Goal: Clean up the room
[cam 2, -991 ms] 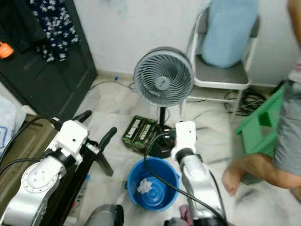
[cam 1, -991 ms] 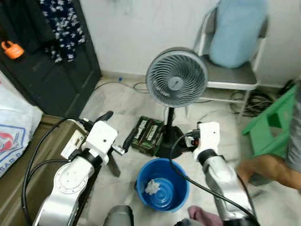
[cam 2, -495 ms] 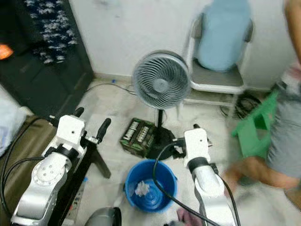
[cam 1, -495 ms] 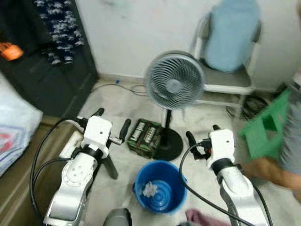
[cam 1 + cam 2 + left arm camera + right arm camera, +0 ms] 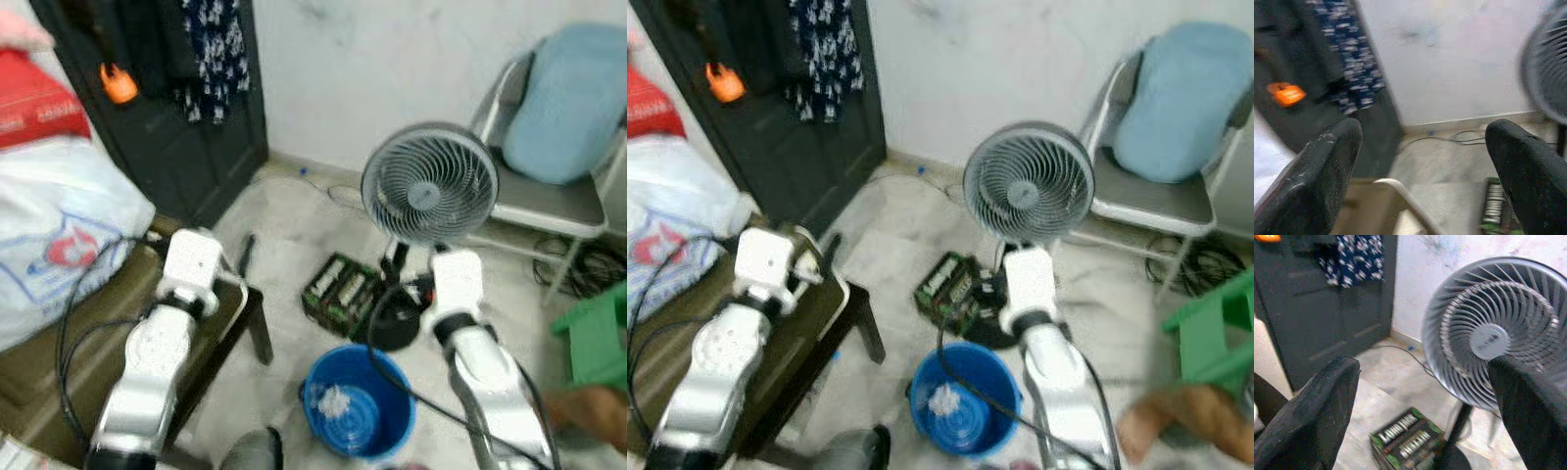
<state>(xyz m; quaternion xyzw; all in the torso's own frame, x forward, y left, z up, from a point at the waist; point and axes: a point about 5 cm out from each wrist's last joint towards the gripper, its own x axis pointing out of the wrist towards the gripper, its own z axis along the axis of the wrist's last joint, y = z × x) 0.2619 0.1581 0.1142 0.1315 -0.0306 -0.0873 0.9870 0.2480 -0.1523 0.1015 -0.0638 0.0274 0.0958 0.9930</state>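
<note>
A blue bucket (image 5: 359, 403) stands on the floor between my arms, with a crumpled white wad (image 5: 332, 399) inside. A green-and-black box (image 5: 339, 291) lies on the floor just beyond it, by the fan's base. My left gripper (image 5: 1425, 131) is open and empty, held over the corner of a dark low table (image 5: 93, 343). My right gripper (image 5: 1422, 366) is also open and empty, raised above the box and pointing at the grey pedestal fan (image 5: 1496, 338).
A white and red sack (image 5: 61, 211) rests on the table's left side. A black wardrobe (image 5: 162, 88) stands behind, with an orange item hanging on it. A chair with a blue cushion (image 5: 571, 98), cables, a green stool (image 5: 596, 338) and a person's limb (image 5: 1176, 421) are on the right.
The camera has swung left, bringing more of the sack into view. Both arms stay raised with fingers apart. The person now shows only at the right edge.
</note>
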